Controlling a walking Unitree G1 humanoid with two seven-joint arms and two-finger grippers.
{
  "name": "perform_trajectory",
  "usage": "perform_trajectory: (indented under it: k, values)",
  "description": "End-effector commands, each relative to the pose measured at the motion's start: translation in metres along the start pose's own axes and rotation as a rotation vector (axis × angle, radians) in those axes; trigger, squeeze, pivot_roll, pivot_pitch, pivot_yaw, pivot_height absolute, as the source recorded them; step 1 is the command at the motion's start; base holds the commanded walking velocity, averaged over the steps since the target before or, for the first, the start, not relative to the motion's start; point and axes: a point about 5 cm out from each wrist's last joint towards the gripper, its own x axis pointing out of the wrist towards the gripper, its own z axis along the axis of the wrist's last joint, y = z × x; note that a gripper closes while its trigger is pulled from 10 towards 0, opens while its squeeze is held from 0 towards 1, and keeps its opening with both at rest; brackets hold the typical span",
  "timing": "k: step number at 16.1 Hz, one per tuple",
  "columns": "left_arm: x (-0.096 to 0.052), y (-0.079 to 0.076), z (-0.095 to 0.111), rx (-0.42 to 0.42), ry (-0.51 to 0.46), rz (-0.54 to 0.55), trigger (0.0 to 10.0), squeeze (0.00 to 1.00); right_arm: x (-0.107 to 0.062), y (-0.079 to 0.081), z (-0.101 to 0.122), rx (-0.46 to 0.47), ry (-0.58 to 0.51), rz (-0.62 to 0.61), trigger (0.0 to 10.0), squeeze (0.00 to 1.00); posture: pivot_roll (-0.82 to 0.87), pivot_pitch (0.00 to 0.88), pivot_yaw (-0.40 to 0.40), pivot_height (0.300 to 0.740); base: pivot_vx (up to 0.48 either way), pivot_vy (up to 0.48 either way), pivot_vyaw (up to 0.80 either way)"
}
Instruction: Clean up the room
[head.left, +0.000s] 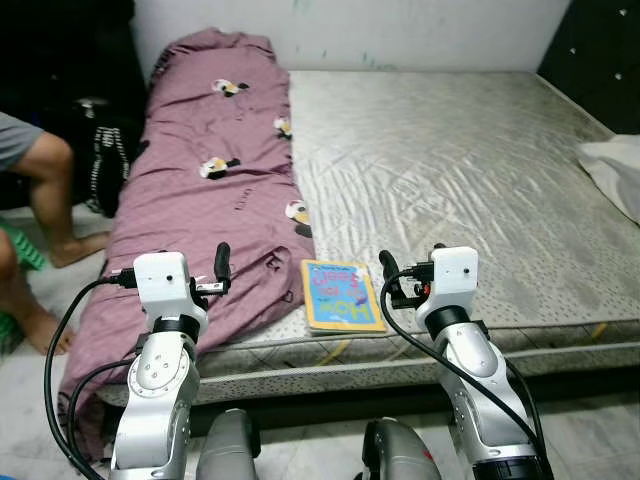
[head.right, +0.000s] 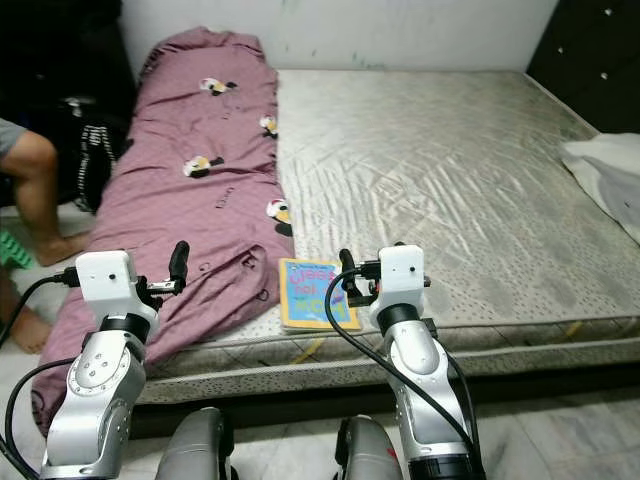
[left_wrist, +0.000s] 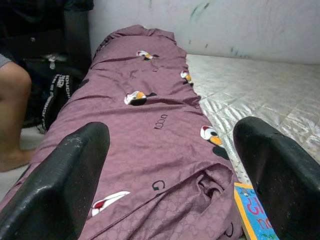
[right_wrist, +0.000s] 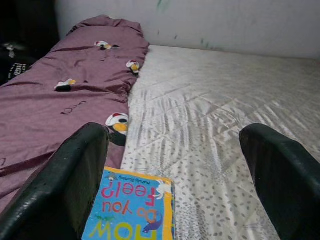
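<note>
Both the left claw (left_wrist: 170, 185) and right claw (right_wrist: 175, 185) hover open on either side of the book (head.left: 341, 295) on the mattress (head.left: 470, 170).

A bare mattress (head.left: 450, 180) with shiny grey quilted fabric covers the bed. Behind the bed's head stands a white wall (head.left: 400, 30) with faint greenish marks. At the bed's far right corner is a dark padded panel (head.left: 600, 50). A white bundle of cloth (head.left: 615, 170) lies on the bed's right edge. To the left of the bed a person sits, with a bare leg (head.left: 50, 190) bent and a foot on the pale floor (head.left: 20, 400). Between that leg and the bed stands a black bag (head.left: 105, 165) with a white-patterned strap.
</note>
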Motion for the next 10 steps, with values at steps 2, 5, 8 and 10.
perform_trajectory:
  k: [2, 5, 8, 10]
  values:
    - [0.0009, 0.0000, -0.0033, 0.017, 0.010, -0.003, 10.0, 0.00, 0.0023, -0.0009, 0.0024, 0.002, -0.008, 0.005, 10.0, 0.00, -0.02, 0.000, -0.036, 0.641, 0.000, 0.000, 0.00]
    - [0.0023, -0.0020, -0.0027, 0.017, 0.008, -0.006, 10.0, 0.00, 0.0033, -0.0012, 0.0025, 0.003, -0.007, 0.008, 10.0, 0.00, -0.02, 0.000, -0.034, 0.606, 0.000, 0.000, 0.00]
    - [0.0016, -0.0042, -0.0053, 0.018, 0.020, -0.005, 10.0, 0.00, 0.0024, -0.0026, 0.0027, -0.006, -0.009, 0.004, 10.0, 0.00, -0.02, 0.000, -0.033, 0.583, 0.000, 0.000, 0.00]
    - [-0.0002, -0.0046, -0.0090, -0.013, 0.033, -0.011, 10.0, 0.00, 0.0012, -0.0037, -0.0036, 0.001, 0.012, -0.003, 10.0, 0.00, -0.02, 0.000, -0.017, 0.583, 0.000, 0.000, 0.00]
